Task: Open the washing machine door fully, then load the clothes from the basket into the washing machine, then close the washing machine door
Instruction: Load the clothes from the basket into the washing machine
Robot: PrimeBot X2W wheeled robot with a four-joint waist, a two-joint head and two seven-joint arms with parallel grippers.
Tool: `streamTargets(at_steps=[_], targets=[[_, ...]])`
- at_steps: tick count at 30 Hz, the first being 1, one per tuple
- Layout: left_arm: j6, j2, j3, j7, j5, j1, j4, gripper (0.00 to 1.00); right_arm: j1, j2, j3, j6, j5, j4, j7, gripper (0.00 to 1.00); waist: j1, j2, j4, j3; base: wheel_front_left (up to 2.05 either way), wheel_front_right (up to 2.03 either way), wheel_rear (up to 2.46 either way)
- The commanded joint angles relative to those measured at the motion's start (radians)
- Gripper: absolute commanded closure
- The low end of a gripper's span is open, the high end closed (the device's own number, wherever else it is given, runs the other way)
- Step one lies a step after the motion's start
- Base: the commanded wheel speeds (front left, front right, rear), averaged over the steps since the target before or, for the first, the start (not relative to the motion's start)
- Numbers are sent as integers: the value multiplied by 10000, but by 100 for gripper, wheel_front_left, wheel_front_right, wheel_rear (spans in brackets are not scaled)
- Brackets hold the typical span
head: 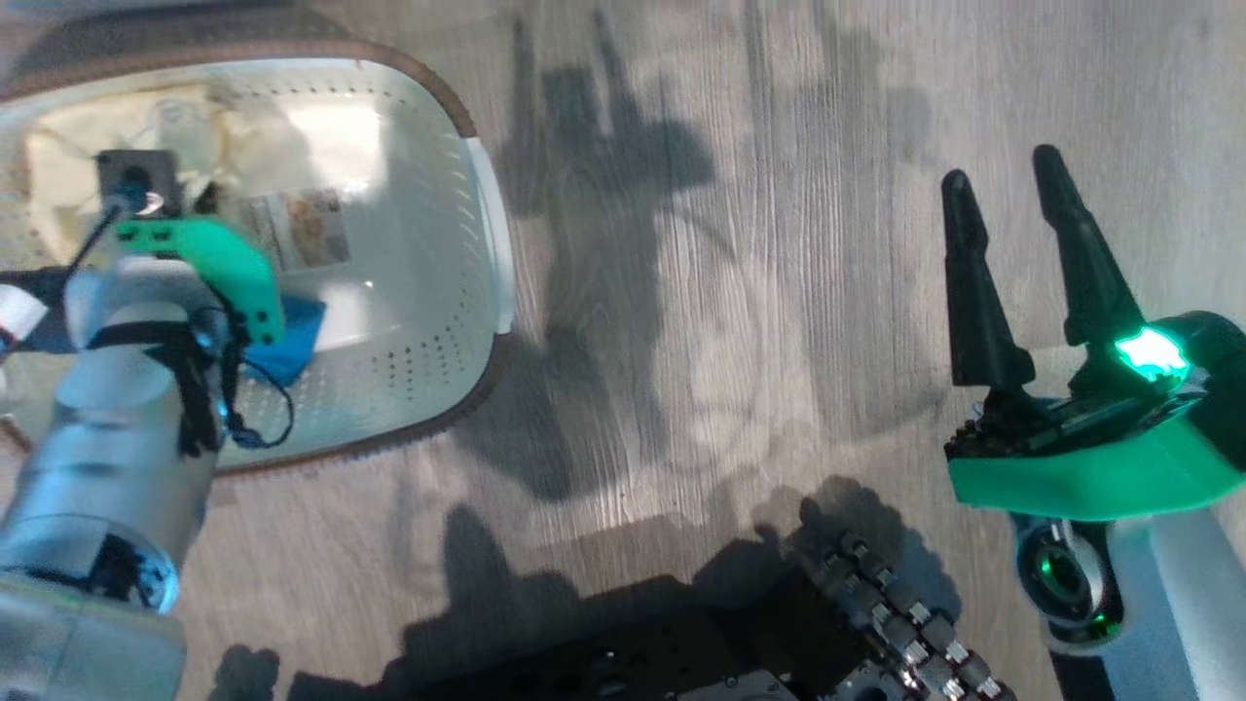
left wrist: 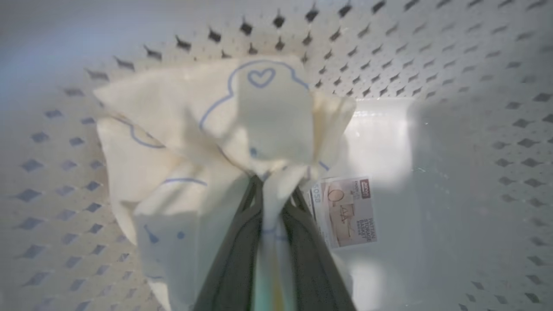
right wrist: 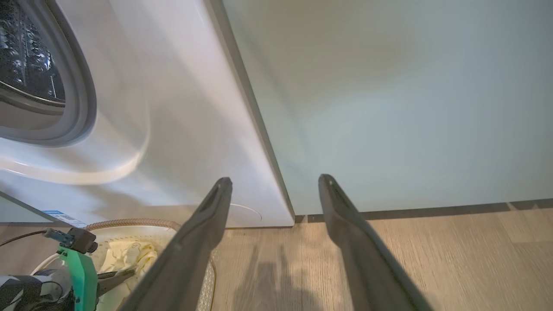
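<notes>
Paper label (left wrist: 345,211) on basket (left wrist: 475,108) bottom, red logo patch and sideways dark print, too blurred to read, blue outlined heart on pale-yellow garment (left wrist: 268,112), blue sticker (right wrist: 60,217) low on washing machine (right wrist: 173,108) front, illegible

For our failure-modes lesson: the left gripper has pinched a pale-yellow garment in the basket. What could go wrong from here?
The left gripper pinches only a narrow fold of the pale-yellow printed soft garment; it may slip free on lifting.
Cloth hanging loose could snag on the cream perforated plastic basket.
The small blue cloth piece, partly under the left arm, might be missed.
</notes>
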Motion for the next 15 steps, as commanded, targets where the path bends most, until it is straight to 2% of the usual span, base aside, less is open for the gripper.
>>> streamTargets(at_steps=[1,8,15], targets=[[47,181,44,-181,102,481,-206,100,402,-96,52,-29,-103,-195,-65,0,0,0,193,-275,0,0,0],[15,-275,-150,-384,251,1123,-1217,100,682,-96,-276,-29,-483,-114,-65,0,0,0,617,-1122,0,0,0],[240,-502,128,-393,373,2514,-3835,100,1059,-96,-607,-29,-866,-49,-65,0,0,0,1049,-2090,0,0,0]])
